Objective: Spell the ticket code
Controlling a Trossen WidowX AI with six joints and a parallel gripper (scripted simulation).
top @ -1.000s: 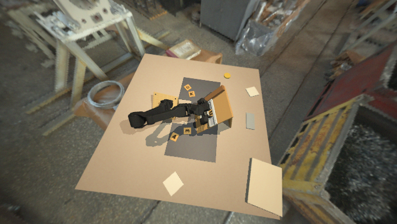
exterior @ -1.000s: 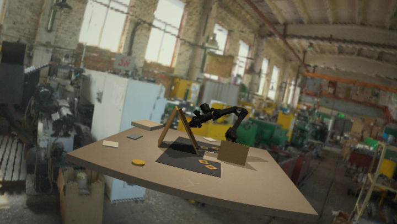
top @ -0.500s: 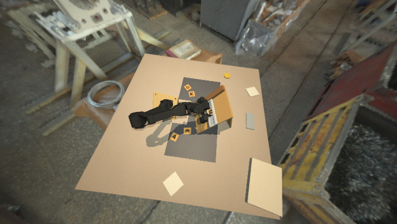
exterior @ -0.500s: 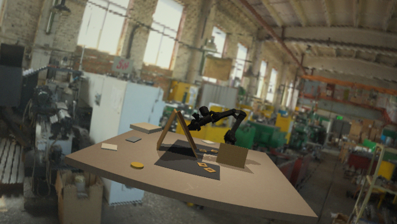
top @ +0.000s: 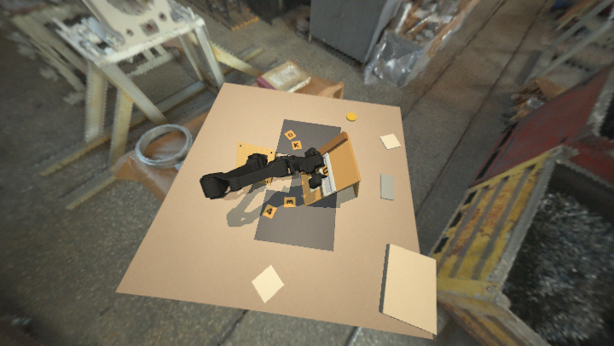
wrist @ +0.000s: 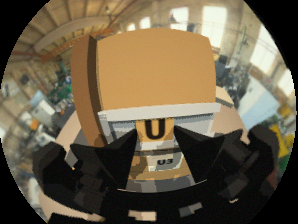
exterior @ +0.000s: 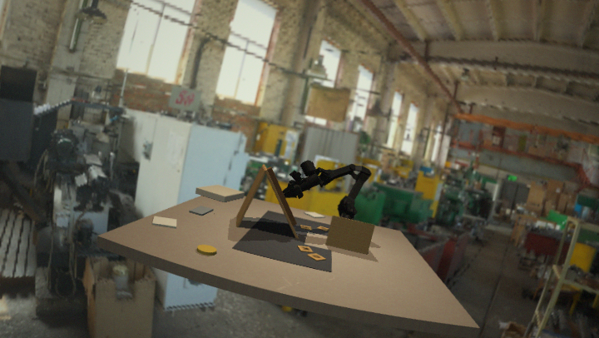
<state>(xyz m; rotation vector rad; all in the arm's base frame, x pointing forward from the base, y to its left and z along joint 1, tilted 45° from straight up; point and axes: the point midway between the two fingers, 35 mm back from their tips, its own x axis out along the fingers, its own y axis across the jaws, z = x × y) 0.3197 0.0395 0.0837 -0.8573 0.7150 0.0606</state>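
Observation:
The tilted board [top: 345, 163] [exterior: 279, 195] [wrist: 157, 70] carries a pale rail [top: 329, 182] [wrist: 192, 108] across its face. My gripper [top: 321, 170] [wrist: 154, 129] is shut on the U tile [top: 326, 170] [wrist: 155, 128], which is upright at the rail, with rail showing on both sides of it. The ticket [wrist: 162, 162] below the rail reads U3 in the wrist view. A 3 tile [top: 289, 202] and a 4 tile [top: 269, 211] lie on one side of the arm, a K tile [top: 296, 145] and a tile like D or O [top: 290, 135] on the other.
A dark mat [top: 296, 229] [exterior: 272, 251] lies under the board. A perforated panel [top: 253, 150] [exterior: 350, 236] stands by the arm. A yellow disc [top: 350, 117] [exterior: 206, 250], a grey block [top: 386, 187], pale squares and a large pale slab [top: 410, 287] [exterior: 220, 192] are on the counter.

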